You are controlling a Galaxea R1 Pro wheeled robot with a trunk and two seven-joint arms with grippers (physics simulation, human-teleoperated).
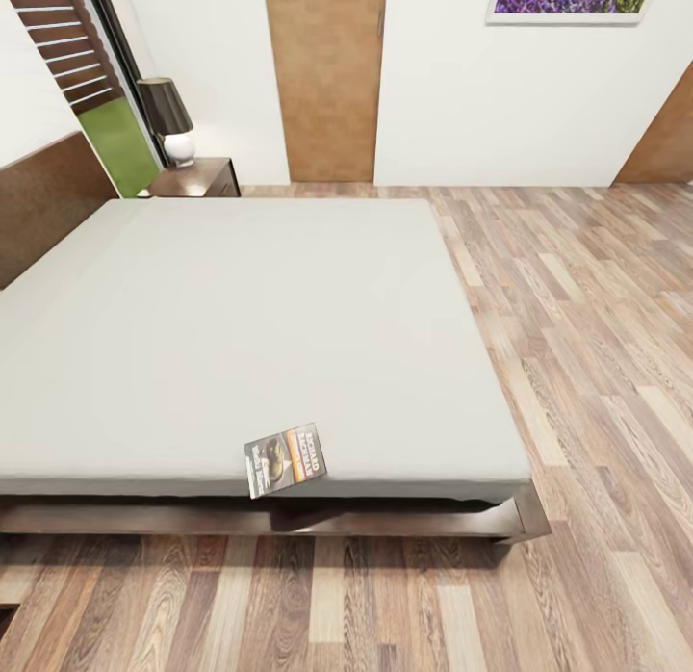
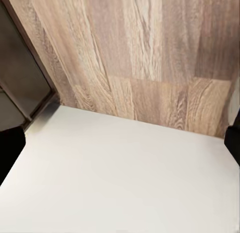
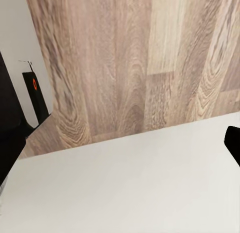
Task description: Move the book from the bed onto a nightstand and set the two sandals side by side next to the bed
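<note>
From the head view, the bed [image 1: 241,335] fills most of the frame, its grey mattress bare except for the book [image 1: 286,459], which lies flat at the near edge of the mattress, toward the foot corner, one corner just overhanging the dark wooden frame. A nightstand [image 1: 207,178] stands at the far head corner of the bed, carrying a lamp [image 1: 169,119]; wood-plank floor [image 1: 577,345] surrounds the bed. Left wrist view: floor planks and a white surface [image 2: 120,183], with dark fingertips [image 2: 232,143] at the picture's sides, set wide apart and holding nothing. Right wrist view: similar planks, white surface, fingertips [image 3: 234,140] likewise spread and empty.
</note>
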